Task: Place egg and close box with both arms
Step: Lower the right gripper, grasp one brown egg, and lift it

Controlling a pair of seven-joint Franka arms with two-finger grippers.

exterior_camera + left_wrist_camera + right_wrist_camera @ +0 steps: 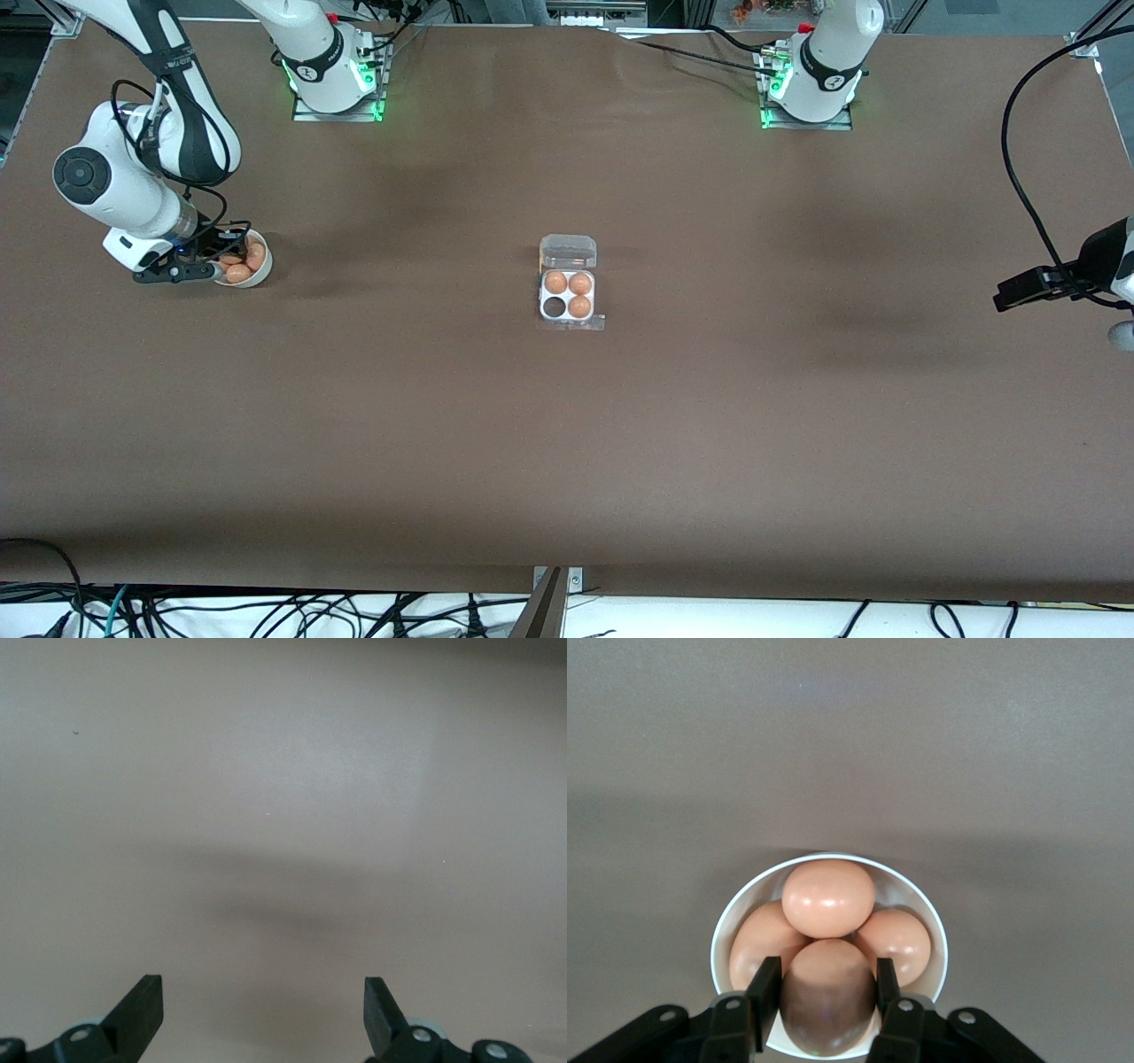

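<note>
Your box (568,299) sits mid-surface (567,443), lid open, three eggs in its cells and the near cell toward the right arm's end empty. Your left gripper (263,1010) waits over bare surface at its own end, fingers spread wide, holding nothing. Your right gripper (826,997) is in the white bowl (930,921), fingers closed on the egg (827,994) among three others.

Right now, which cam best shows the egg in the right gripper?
Right wrist view: the right gripper is shut on the egg in the bowl. Front view hides it under the gripper. Left wrist view shows none.
</note>
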